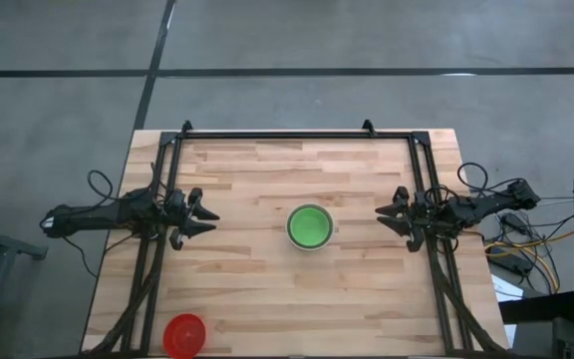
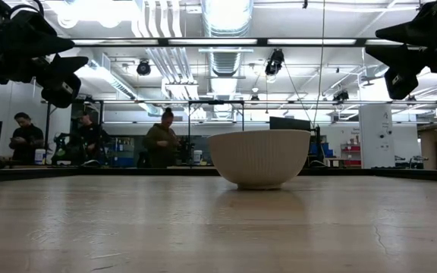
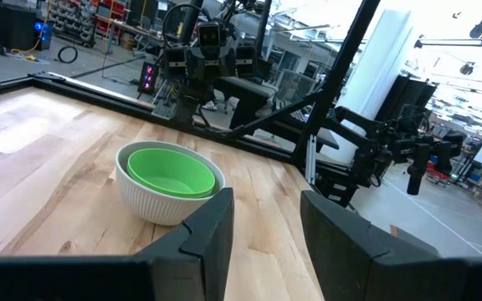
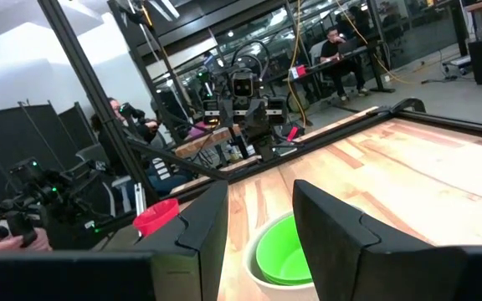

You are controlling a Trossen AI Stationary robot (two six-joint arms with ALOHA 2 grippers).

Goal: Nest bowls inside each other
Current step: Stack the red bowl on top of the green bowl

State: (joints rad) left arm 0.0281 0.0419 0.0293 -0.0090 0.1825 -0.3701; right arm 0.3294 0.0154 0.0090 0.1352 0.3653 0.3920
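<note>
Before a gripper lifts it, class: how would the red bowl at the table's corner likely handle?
The red bowl looks small and thin-walled, so probably light and fairly stiff. Its smooth round shape suggests it may slide if nudged. It sits near the table edge, so a push could knock it off.

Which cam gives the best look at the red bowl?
High view: the red bowl sits whole and unobstructed at the table's near left corner, clear of the left arm. The right wrist view catches only part of it past that arm's own fingers. The low view and left wrist view do not show it.
</note>
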